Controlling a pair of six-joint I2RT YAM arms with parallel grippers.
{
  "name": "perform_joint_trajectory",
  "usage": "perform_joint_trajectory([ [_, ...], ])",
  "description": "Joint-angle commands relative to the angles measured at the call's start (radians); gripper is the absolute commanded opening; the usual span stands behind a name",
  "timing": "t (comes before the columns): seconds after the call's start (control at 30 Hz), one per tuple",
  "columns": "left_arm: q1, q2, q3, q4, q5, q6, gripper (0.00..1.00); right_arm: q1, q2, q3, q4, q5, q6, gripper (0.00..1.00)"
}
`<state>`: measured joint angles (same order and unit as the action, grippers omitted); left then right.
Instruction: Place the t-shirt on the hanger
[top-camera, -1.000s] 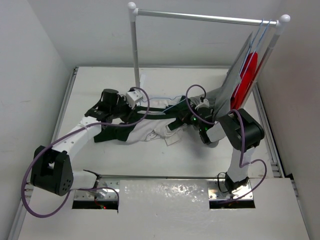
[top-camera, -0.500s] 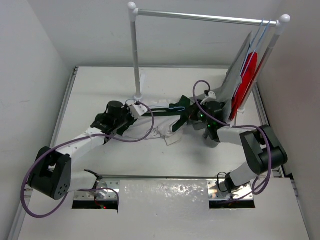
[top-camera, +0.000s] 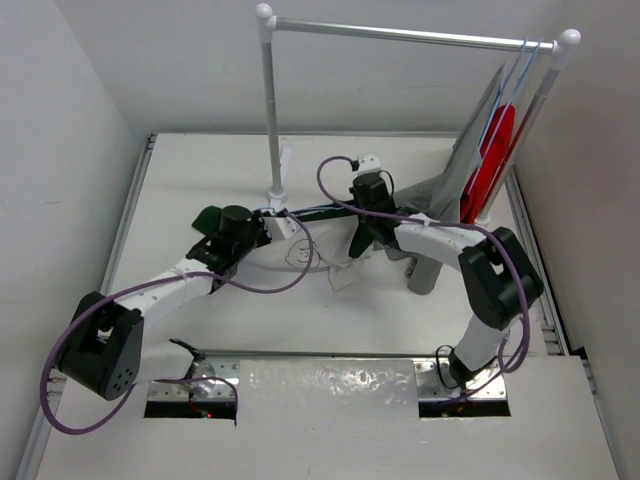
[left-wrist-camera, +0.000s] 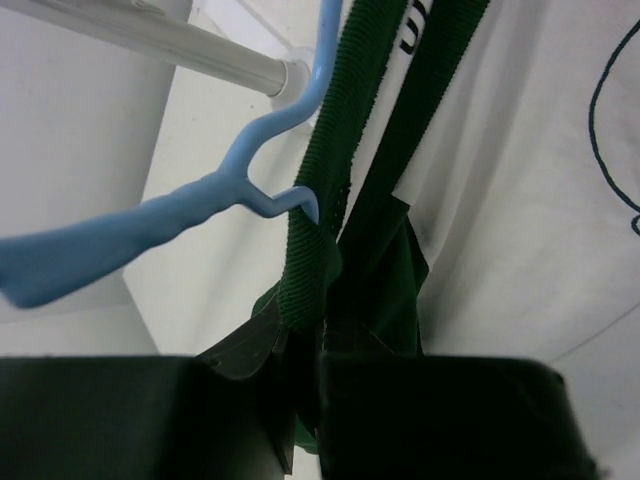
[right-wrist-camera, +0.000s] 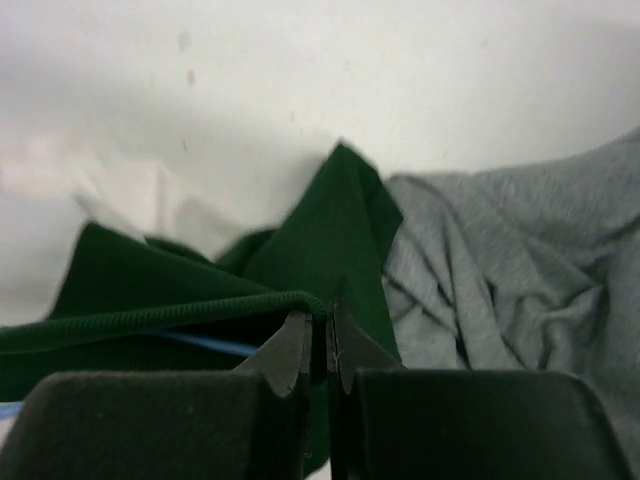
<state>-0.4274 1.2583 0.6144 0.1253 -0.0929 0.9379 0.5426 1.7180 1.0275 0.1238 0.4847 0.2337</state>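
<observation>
The left gripper (left-wrist-camera: 300, 345) has its jaws pinched tight on the dark green collar band of the t-shirt (left-wrist-camera: 520, 200). The band runs up out of the grip past the pale-blue hanger (left-wrist-camera: 150, 225), whose hook bends just beside it; I cannot tell whether they touch. This gripper sits just to the near left of the foot of the clothes rail post (top-camera: 270, 110).

The right gripper (right-wrist-camera: 318, 335) is likewise clamped on a green edge of the same shirt, to the right of the post's foot, with a thin blue strip of hanger showing under the cloth. The t-shirt lies stretched between the two grippers on the near side of the post.

A grey shirt (right-wrist-camera: 500, 260) crowds in just beyond the right gripper, away from the post. White table (top-camera: 200, 170) shows to the left of the post and nearer than the shirt.
</observation>
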Motion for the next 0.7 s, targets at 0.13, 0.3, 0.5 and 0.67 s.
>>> perform_joint_trajectory([
  [0.13,0.033,-0.014,-0.074,-0.021,-0.295,0.243,0.0,-0.069,-0.034,-0.082,-0.026,0.125,-0.146,0.0],
  [0.3,0.022,0.053,-0.11,0.085,-0.344,0.317,0.0,-0.018,-0.032,-0.014,-0.076,0.33,-0.193,0.0],
  [0.5,0.021,0.075,0.005,0.037,-0.243,0.172,0.0,0.077,0.048,0.022,-0.086,0.309,-0.274,0.0],
  [0.67,0.012,0.104,0.129,-0.101,-0.07,-0.011,0.0,0.085,-0.072,-0.091,0.106,-0.223,-0.241,0.0],
])
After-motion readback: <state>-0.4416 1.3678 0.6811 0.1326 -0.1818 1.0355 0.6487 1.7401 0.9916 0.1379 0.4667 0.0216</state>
